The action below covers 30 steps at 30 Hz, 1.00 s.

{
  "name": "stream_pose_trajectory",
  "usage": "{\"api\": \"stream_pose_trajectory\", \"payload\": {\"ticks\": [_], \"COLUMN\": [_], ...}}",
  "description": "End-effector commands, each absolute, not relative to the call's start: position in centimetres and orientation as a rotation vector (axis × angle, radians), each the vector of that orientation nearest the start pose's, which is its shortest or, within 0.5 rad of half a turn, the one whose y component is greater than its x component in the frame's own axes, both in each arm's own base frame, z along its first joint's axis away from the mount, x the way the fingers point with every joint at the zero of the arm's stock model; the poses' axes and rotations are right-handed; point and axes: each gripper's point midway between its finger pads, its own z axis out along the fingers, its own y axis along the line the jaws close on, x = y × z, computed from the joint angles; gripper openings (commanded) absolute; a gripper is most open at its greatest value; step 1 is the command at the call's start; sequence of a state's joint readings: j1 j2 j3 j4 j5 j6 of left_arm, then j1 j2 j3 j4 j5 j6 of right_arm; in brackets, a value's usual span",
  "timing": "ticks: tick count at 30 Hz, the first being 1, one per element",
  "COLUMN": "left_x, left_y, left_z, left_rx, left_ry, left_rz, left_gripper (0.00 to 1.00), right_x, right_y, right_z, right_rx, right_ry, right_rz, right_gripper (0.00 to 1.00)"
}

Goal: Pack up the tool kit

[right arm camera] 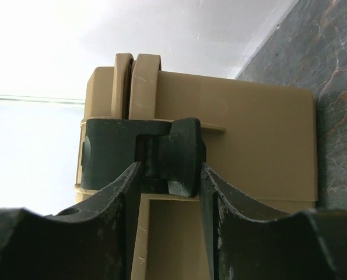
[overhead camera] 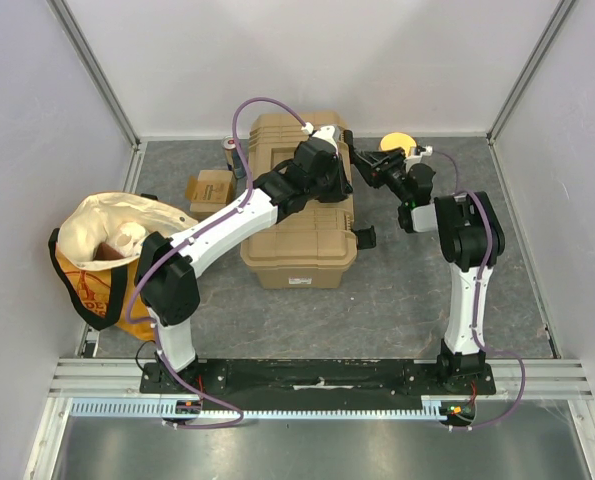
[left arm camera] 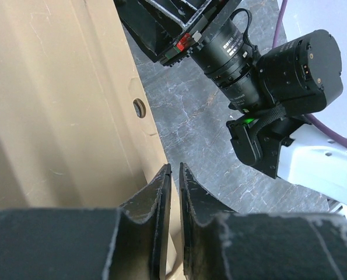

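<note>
From above, the left arm (overhead camera: 227,225) lies across the closed toolbox (overhead camera: 297,240) at the middle of the table (overhead camera: 407,295). The right arm (overhead camera: 467,260) bends toward the toolbox's far right side. A cloth bag (overhead camera: 102,225) stands open on the left, and its red print is unreadable.

In the left wrist view, the left gripper (left arm camera: 174,172) is pressed together and empty at the toolbox edge.

In the right wrist view, the right gripper (right arm camera: 170,169) is closing on the black latch (right arm camera: 182,146).

Your left arm (overhead camera: 227,225) lies across the toolbox (overhead camera: 302,255) and hides much of its lid. Behind the right gripper (overhead camera: 357,160), a yellow round thing (overhead camera: 399,142) shows only in part. The small object (overhead camera: 233,150) by the toolbox's far left corner is too small to name. In the right wrist view the fingers (right arm camera: 103,221) cover the black latch (right arm camera: 176,154) at both sides; they perhaps touch it. The cloth bag (overhead camera: 107,215) has unclear contents.
</note>
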<state>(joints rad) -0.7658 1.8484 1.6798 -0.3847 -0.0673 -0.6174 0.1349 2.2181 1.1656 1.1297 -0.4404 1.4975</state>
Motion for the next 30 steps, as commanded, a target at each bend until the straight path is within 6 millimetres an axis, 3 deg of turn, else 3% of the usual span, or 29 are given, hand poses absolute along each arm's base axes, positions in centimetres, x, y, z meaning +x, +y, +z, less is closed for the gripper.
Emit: {"api": "stream_pose_trajectory", "payload": {"ticks": [1,13,30], "left_x": [36.3,36.2,36.1], "left_y": [-32.6,-32.5,-32.1], "left_z": [13.0,12.5,12.3], "left_rx": [0.119,0.126,0.125], "left_ry": [2.510,2.520,2.522], "left_rz": [-0.409,-0.403,-0.386], "left_gripper": [0.18,0.17,0.17], "right_x": [53.3,53.5,53.3], "right_y": [20.3,20.7,23.6], "right_z": [22.5,22.0,19.9], "right_rx": [0.521,0.486,0.374], "right_ry": [1.495,1.594,1.736], "right_rz": [1.553,1.401,1.286], "right_gripper": [0.47,0.45,0.51]}}
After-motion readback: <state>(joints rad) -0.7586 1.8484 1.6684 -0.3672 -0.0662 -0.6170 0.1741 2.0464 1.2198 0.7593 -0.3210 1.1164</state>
